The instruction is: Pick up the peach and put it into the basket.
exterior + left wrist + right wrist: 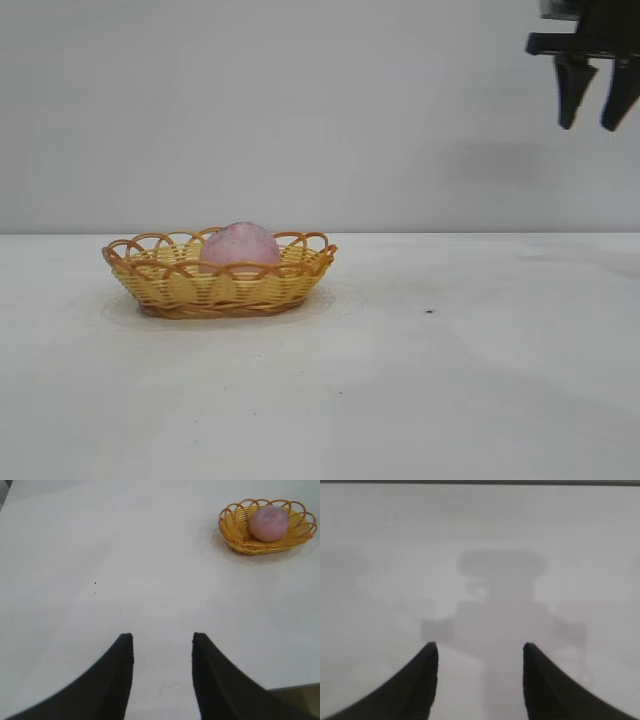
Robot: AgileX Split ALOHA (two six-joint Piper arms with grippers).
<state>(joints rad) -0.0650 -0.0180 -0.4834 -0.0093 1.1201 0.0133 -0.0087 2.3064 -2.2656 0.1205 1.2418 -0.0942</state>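
My dusty-pink rounded peach [240, 246] sits in the oval yellow-tan wicker basket [190, 287]; right end effector [598, 97] hangs high, spread, empty; left end effector [163, 672] spread too.

Right tool [598, 112] hangs high at exterior view's upper right, pointing down, fingers apart w/ nothing between. Left tool [162, 645] low, angled down, fingers parted, also empty.

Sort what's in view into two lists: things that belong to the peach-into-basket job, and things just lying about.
Belongs to the job:
- peach, sitting inside the basket
- wicker basket, on the table
- right claw, open and empty, raised up high, away from the basket

Just there:
- white table
- small dark speck on the table
- left claw, open, empty
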